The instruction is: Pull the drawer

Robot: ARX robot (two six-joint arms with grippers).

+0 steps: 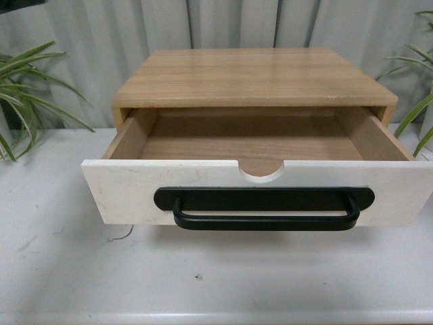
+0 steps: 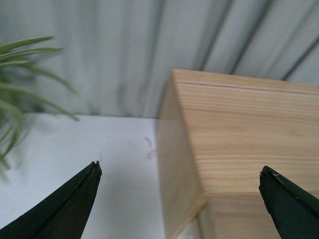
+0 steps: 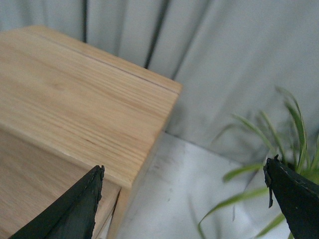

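Note:
The drawer stands pulled well out of the wooden cabinet, its white front facing me. A long black bar handle crosses that front, under a semicircular notch. The light wood interior looks bare. Only a dark bit of an arm shows in the front view, at the top left edge. My left gripper is open, raised over the cabinet's left corner, holding nothing. My right gripper is open above the cabinet's right corner, also holding nothing.
The cabinet rests on a white table. Green leafy plants stand at the left and at the right, the latter close to my right gripper's finger. A grey pleated curtain hangs behind.

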